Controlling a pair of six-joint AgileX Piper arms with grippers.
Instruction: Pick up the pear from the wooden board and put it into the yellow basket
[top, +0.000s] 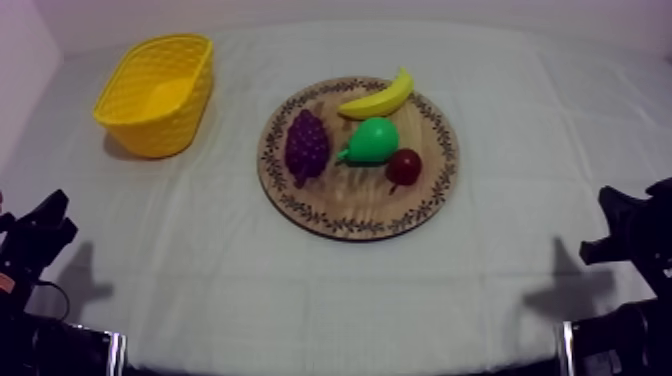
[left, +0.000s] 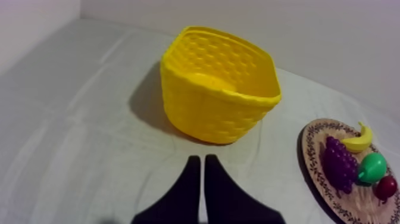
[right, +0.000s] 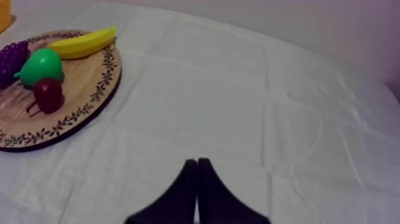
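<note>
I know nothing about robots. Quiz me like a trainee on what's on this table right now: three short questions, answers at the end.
1. True or false: the pear already lies in the yellow basket.
2. How many fruits lie on the wooden board? A) two B) four C) six
3. Fill in: the left gripper and right gripper both have their fingers ____ (open/shut).

Key: 1 false, it is on the board; 2 B; 3 shut.
</note>
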